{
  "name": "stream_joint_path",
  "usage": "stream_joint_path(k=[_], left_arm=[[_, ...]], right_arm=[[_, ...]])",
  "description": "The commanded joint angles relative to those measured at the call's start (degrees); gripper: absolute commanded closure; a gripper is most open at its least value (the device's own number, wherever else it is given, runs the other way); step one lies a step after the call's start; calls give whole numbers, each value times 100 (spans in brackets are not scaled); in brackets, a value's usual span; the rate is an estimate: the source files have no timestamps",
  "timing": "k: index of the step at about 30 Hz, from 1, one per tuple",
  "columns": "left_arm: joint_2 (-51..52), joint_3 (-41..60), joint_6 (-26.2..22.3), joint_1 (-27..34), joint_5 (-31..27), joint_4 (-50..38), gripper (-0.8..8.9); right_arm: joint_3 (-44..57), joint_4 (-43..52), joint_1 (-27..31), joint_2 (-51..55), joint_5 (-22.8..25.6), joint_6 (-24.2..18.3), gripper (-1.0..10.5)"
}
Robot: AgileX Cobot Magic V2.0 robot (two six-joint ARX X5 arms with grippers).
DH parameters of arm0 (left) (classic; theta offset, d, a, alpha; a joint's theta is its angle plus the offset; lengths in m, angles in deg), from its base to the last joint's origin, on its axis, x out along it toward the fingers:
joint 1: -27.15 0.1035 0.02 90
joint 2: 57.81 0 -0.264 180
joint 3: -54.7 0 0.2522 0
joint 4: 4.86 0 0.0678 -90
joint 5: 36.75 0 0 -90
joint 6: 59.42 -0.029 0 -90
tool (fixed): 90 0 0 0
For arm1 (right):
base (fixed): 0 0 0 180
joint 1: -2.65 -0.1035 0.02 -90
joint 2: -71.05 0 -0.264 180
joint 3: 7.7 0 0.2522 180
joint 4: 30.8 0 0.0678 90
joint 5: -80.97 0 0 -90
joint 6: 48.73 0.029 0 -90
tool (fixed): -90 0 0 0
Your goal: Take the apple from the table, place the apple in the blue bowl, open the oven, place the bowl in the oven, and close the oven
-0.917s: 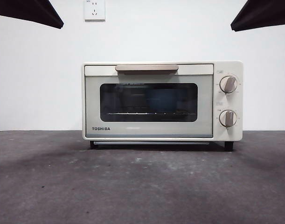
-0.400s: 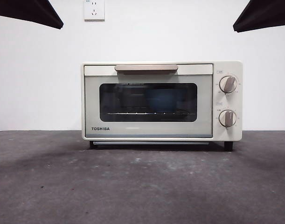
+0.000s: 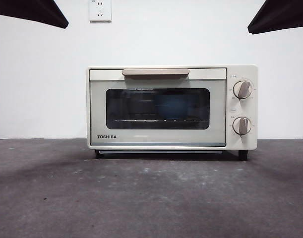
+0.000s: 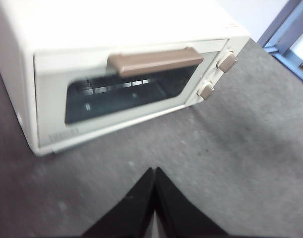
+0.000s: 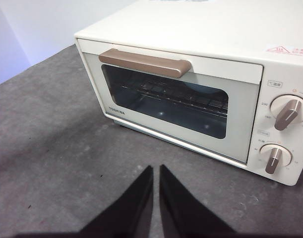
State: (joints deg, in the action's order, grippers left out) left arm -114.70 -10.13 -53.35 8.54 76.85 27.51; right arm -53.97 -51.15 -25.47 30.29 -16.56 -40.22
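Observation:
The cream-white oven (image 3: pixel 171 106) stands on the table (image 3: pixel 151 198) with its door closed and the beige handle (image 3: pixel 155 72) up. A blue shape, the blue bowl (image 3: pixel 173 105), shows dimly through the dark glass on the wire rack. The apple is hidden. My left gripper (image 4: pixel 154 170) is shut with nothing in it and hangs above the table in front of the oven (image 4: pixel 121 74), off toward the side away from its knobs. My right gripper (image 5: pixel 156 167) is also shut and empty, in front of the oven door (image 5: pixel 171 99). In the front view both arms show only as black tips (image 3: pixel 32 12) (image 3: pixel 280 15) at the top corners.
Two knobs (image 3: pixel 242 89) (image 3: pixel 241 125) sit on the oven's right side. A wall socket (image 3: pixel 100 10) is on the white wall behind. A blue-grey frame (image 4: pixel 290 34) stands beyond the table edge in the left wrist view.
The black tip at the top right has drawn back slightly toward the corner. The oven and its door have not moved.

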Motion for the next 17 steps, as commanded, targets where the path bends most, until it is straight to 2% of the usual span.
stream_joint_path(k=[1,5,12,17], left_arm=[[20,-66,-964,214,-127,-236,806],[437,308,-1036,831,-133,-758,806],[2052,1823,-1036,1932,-168,-1897,806],[3086,2911,-1034,2306,-717,-2166,806]], right_arm=[[-59,63,-42,-31,7,-2,942],[-59,61,-42,-31,7,-2,942],[-59,61,-42,-31,7,-2,942],[-59,61,-42,-31,7,-2,942]])
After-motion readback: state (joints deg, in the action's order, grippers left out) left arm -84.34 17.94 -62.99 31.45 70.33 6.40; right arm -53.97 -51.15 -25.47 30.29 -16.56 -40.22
